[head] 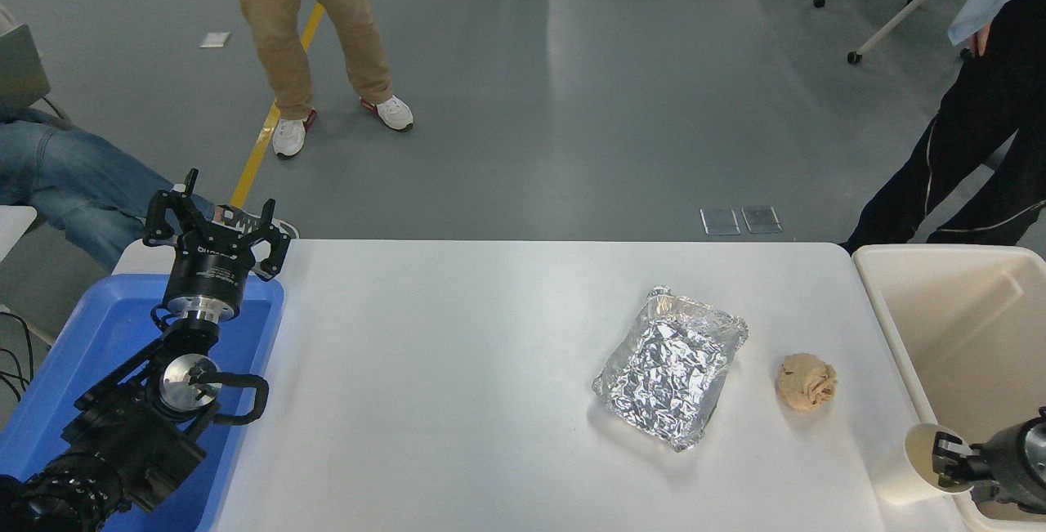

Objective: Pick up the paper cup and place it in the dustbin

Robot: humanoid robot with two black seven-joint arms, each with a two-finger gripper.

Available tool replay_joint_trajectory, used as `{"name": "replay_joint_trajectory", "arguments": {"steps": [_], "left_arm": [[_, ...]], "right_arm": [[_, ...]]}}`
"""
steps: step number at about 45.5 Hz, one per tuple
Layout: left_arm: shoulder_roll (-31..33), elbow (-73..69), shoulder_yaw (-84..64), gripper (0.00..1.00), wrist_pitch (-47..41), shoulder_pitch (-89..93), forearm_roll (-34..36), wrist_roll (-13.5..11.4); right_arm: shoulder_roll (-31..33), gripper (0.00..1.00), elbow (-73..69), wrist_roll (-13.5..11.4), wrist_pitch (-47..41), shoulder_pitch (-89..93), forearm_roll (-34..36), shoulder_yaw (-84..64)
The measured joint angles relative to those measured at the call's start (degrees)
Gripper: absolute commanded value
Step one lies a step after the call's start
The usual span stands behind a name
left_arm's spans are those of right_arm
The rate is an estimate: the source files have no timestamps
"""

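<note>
The paper cup [903, 473], plain cream-white, stands upright at the table's front right corner, its mouth facing up. The dustbin is a large beige bin standing against the table's right edge. My right gripper [949, 460] comes in from the right edge over the bin's near left rim, and its tip is at the cup's mouth. I cannot tell whether it is closed on the rim. My left gripper [216, 225] is parked at the lower left, open and empty.
A crumpled foil tray [670, 364] and a tan paper ball [806, 382] lie right of the table's centre. A blue tray [98, 336] sits under the left arm. People stand and sit beyond the far edge and at the left.
</note>
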State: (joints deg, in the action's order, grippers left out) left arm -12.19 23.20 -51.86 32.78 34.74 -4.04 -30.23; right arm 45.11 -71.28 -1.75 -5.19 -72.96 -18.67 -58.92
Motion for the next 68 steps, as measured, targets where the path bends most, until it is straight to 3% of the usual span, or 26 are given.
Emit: {"name": "replay_joint_trajectory", "arguments": {"steps": [14, 31, 46, 68], "left_arm": [[0.03, 0.0, 0.0, 0.99, 0.0, 0.0, 0.02, 0.0], [0.0, 0.01, 0.0, 0.99, 0.0, 0.0, 0.0, 0.0], [0.01, 0.0, 0.0, 0.99, 0.0, 0.0, -0.01, 0.0], [0.03, 0.0, 0.0, 0.99, 0.0, 0.01, 0.0, 0.0]], "right_arm": [[4.83, 0.0, -1.86, 0.07, -0.96, -6.58, 0.07, 1.62], [12.41, 0.0, -5.87, 0.09, -12.99, -26.32, -0.04, 1.77], [13.99, 0.0, -6.52, 0.07, -19.02, -40.76, 0.15, 1.74], [14.19, 0.0, -4.32, 0.07, -20.16, -49.2, 2.77, 2.61]]}}
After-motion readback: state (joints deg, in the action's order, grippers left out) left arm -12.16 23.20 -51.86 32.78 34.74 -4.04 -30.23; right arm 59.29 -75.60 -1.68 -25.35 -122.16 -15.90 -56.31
